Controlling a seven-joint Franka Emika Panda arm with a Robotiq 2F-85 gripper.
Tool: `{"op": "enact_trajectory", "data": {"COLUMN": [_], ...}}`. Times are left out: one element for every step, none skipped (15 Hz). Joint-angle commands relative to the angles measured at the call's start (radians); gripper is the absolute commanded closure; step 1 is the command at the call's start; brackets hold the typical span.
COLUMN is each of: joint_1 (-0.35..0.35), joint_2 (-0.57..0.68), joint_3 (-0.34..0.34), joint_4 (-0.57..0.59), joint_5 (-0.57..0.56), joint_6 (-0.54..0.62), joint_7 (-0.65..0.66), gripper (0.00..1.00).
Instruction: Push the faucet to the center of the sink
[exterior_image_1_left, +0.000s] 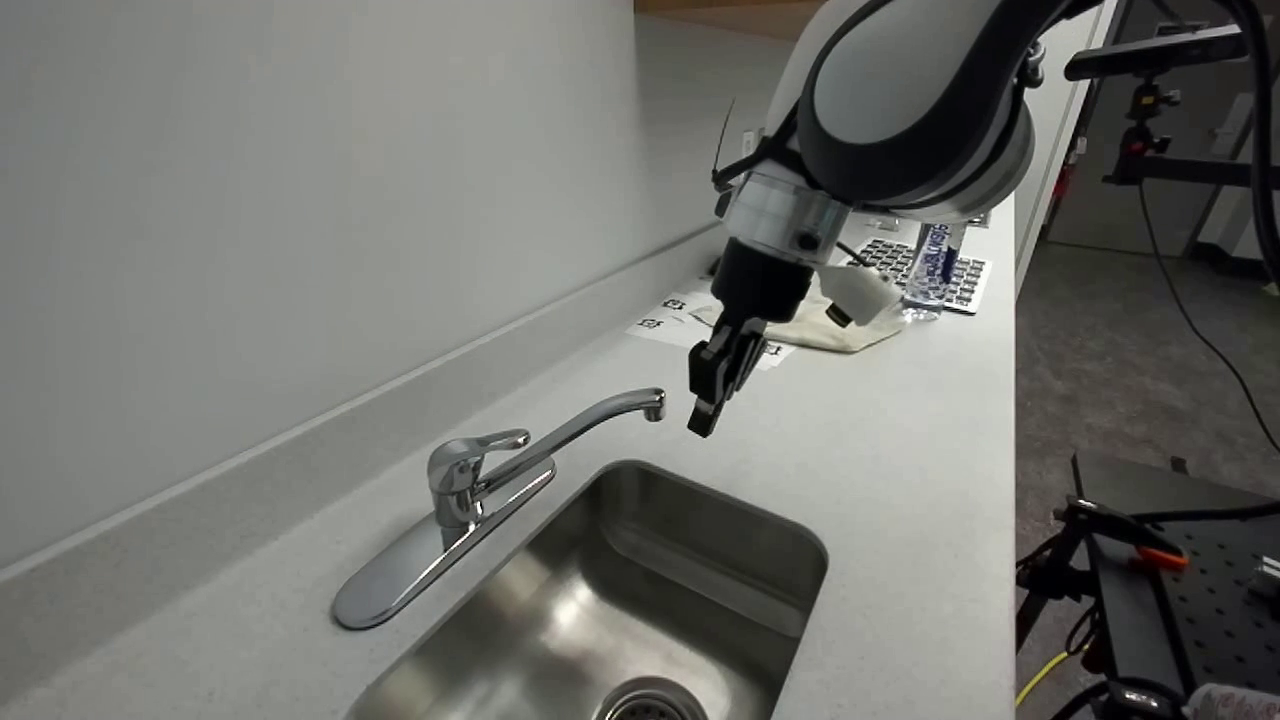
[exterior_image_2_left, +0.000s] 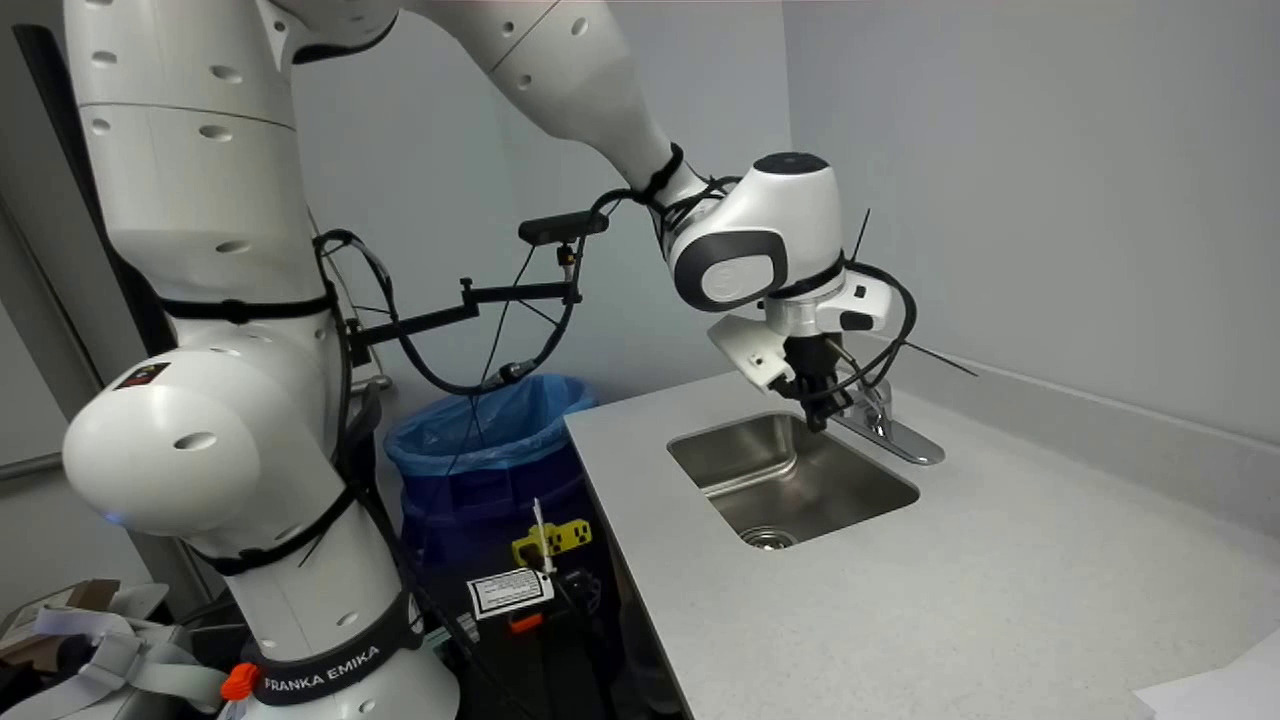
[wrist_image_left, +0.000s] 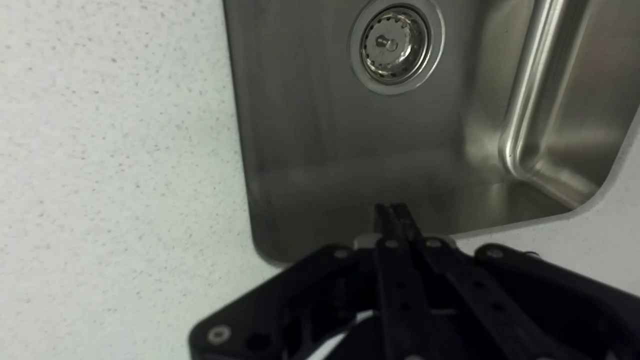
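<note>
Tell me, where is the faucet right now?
In an exterior view, the faucet stands left of centre on the counter, between the wall and the sink, its spout tip just left of the gripper.

The tap (exterior_image_1_left: 457, 480) is metal, smooth and so shiny it looks like a mirror. The sink (exterior_image_1_left: 560, 610) is metal too, but its shine is soft and cloudy. The drain (wrist_image_left: 395, 47) is bright, glossy metal. The worktop (wrist_image_left: 125, 175) looks hard and smooth, not very shiny, with tiny specks all over. The wall (exterior_image_1_left: 300, 250) is flat and dull. The arm (exterior_image_2_left: 570, 80) has a smooth shell with a little gloss, like plastic. The jaws look dull; metal or plastic, I can't tell. The bottle (exterior_image_1_left: 930, 270) is clear, shiny plastic. The cloth (exterior_image_1_left: 815, 325) looks soft and dull. The paper (exterior_image_1_left: 685, 330) is dull too. The bag (exterior_image_2_left: 510, 420) is thin, crinkly, glossy plastic. The black board (exterior_image_1_left: 740, 14) looks like metal.
</note>
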Motion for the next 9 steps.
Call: {"op": "enact_trajectory", "data": {"joint_1": [-0.001,0.000,0.002,0.002,0.002,-0.003,-0.004,-0.005,-0.008], "joint_2": [-0.012,-0.005,0.004,0.012,0.020,0.032,0.042,0.057,0.070], "joint_3": [-0.019,-0.020,-0.019,-0.017,-0.013,-0.002,0.004,0.013,0.025], "joint_4": [0.016,0.028,0.039,0.051,0.061,0.070,0.078,0.084,0.089], "joint_5": [0.015,0.018,0.020,0.020,0.022,0.030,0.035,0.041,0.048], "joint_6": [0.031,0.046,0.070,0.094,0.118,0.152,0.179,0.211,0.240], "joint_7": [-0.038,-0.037,-0.037,-0.036,-0.034,-0.045,-0.049,-0.056,-0.064], "gripper": [1.00,1.00,1.00,1.00,1.00,1.00,1.00,1.00,1.00]}}
